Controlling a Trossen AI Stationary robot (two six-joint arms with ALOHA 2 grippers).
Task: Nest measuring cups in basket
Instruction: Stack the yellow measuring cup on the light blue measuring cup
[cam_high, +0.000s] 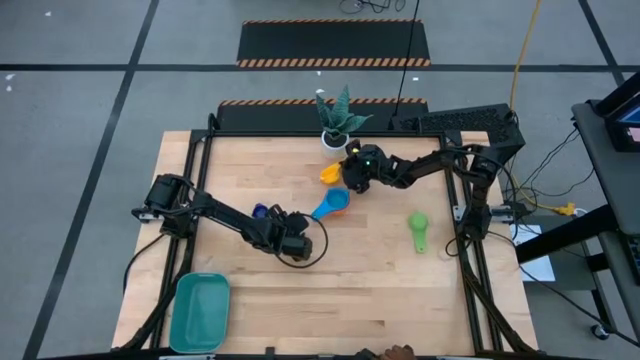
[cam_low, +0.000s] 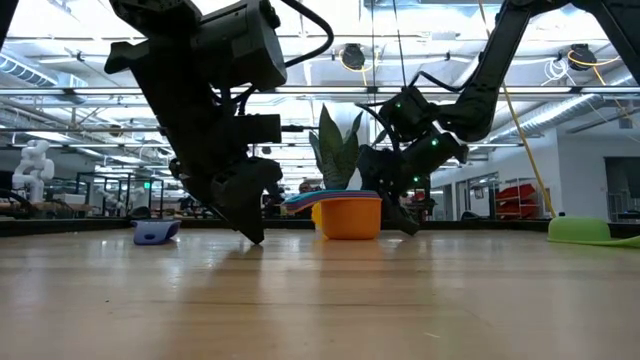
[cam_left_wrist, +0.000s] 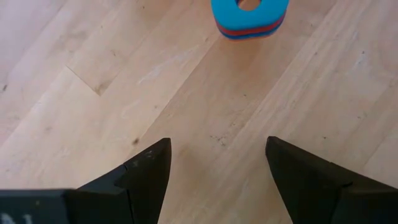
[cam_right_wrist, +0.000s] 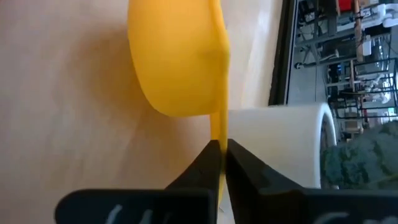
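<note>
My right gripper (cam_high: 346, 172) (cam_right_wrist: 222, 144) is shut on the yellow measuring cup (cam_high: 329, 173) (cam_right_wrist: 177, 56), close to the white plant pot (cam_high: 335, 137). A nested stack (cam_high: 335, 205) (cam_low: 347, 215), light blue over orange, stands at mid-table. Its stacked handle ends (cam_left_wrist: 249, 15) show light blue, red and dark blue layers. My left gripper (cam_high: 298, 243) (cam_left_wrist: 217, 146) is open and low over bare wood, just short of those handles. A dark blue cup (cam_high: 260, 211) (cam_low: 155, 232) sits to its left. A green cup (cam_high: 418, 228) lies on the right. The teal basket (cam_high: 200, 310) stands at the near left corner. My right gripper pinches the yellow cup's flat handle (cam_right_wrist: 217, 134) between its two fingers, one on each flat face. The fingers come slanting down from the table's right, along the handle. The cup sits upright ahead of them; whether its bottom rests on the table, I cannot tell.
The white pot (cam_right_wrist: 280, 143) with the green plant (cam_low: 335, 150) stands at the far edge right beside the yellow cup. A dark frame runs along the table's left, right and far sides. Bare wood lies between the stack and the basket.
</note>
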